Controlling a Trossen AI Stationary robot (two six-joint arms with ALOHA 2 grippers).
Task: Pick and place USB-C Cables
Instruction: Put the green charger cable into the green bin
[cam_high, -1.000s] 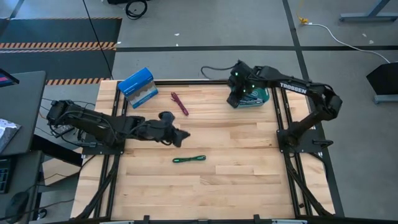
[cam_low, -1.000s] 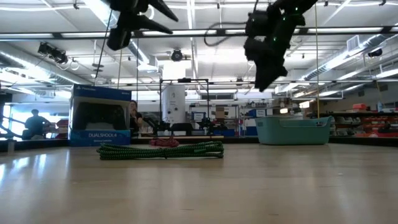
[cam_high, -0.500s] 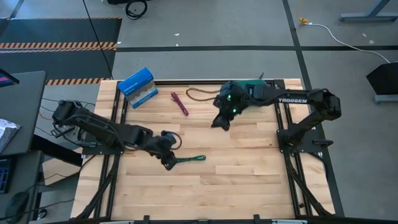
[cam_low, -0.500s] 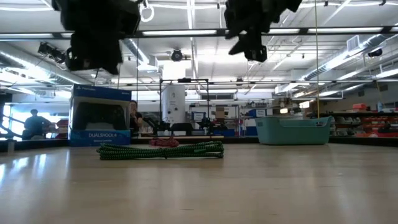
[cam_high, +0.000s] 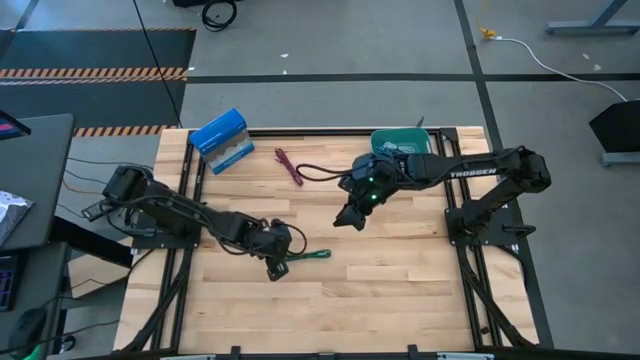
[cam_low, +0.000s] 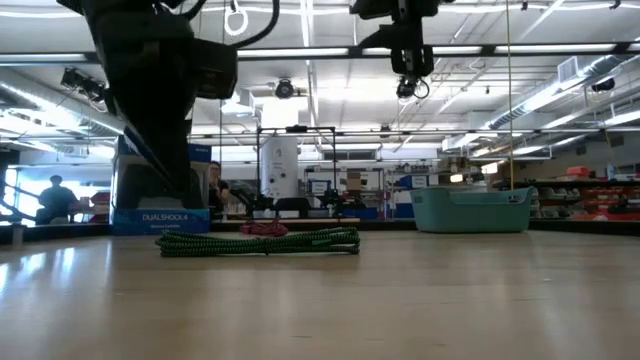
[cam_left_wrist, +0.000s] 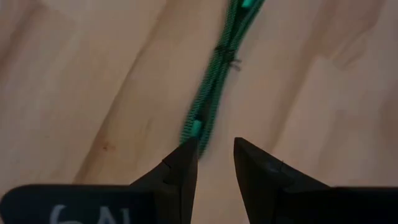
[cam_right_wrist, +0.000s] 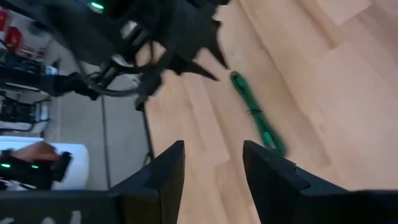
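Wooden table fills the frame's centre. Right gripper, fingers apart and empty, hovers centre-right. Left gripper, fingers parted, sits at the green cable's left end, lower centre. Maroon cable lies upper centre.

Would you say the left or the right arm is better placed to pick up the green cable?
Left. Its open tool hangs right at the end of the green cable, while the right tool, also open, is farther off.
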